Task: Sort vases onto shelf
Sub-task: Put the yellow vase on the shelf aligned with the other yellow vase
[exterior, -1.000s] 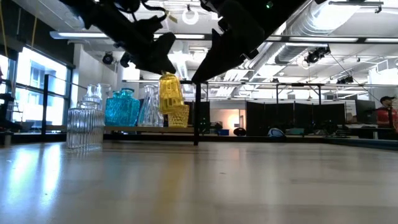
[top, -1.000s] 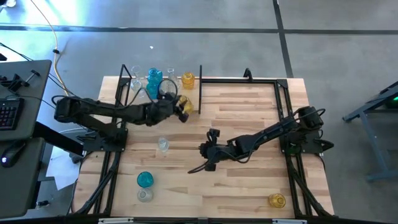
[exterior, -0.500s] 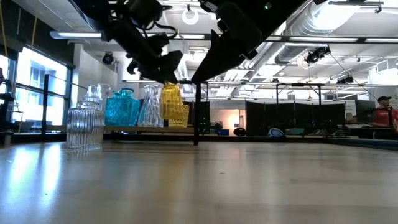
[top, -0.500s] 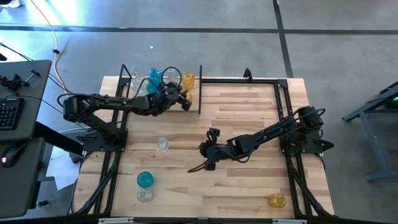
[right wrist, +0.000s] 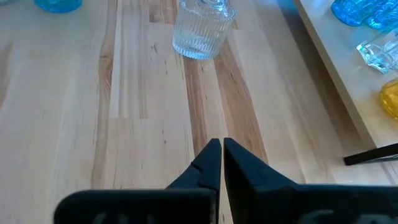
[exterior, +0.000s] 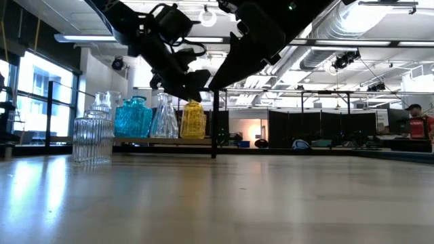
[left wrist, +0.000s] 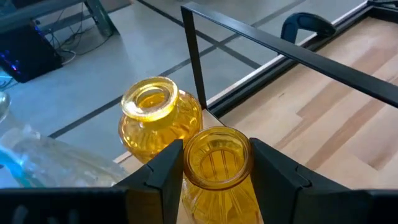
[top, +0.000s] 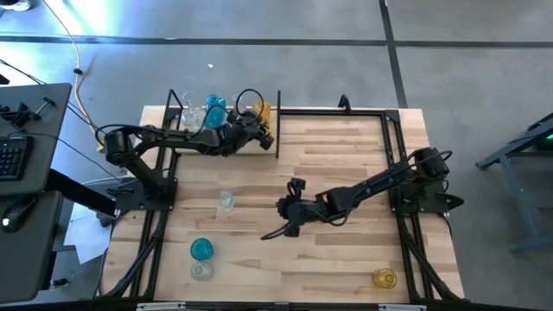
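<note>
My left gripper (top: pixel 262 134) is over the shelf (top: pixel 183 131), near its right end post, shut on an amber vase (left wrist: pixel 216 163). A second amber vase (left wrist: pixel 158 118) stands just behind it on the plank. Teal vases (exterior: pixel 133 116) and clear vases (exterior: pixel 163 116) stand farther left on the shelf (exterior: pixel 135 141). My right gripper (top: pixel 283 207) hovers shut over the middle of the table, pointing toward a clear ribbed vase (right wrist: pixel 202 31) that stands on the tabletop. My left gripper pinches the amber vase at its neck just below the rim (left wrist: pixel 211 180), one finger (left wrist: pixel 166 169) on each side. It comes from above, slanting down (exterior: pixel 188 91). The vase is upright, and its base (exterior: pixel 192 135) is at the level of the shelf plank.
On the tabletop stand a teal vase (top: pixel 201 249), a clear one (top: pixel 201 270) at the near left and an amber one (top: pixel 384 278) at the near right. A black frame (top: pixel 333 111) runs along the far and right edges. A person (exterior: pixel 419 122) shows far in the room.
My left gripper has carried the amber vase toward the far edge and a little to the right, onto the shelf, and come down. The vase, earlier lifted and slightly tilted in front of the shelf, now stands upright beside the other amber vase.
</note>
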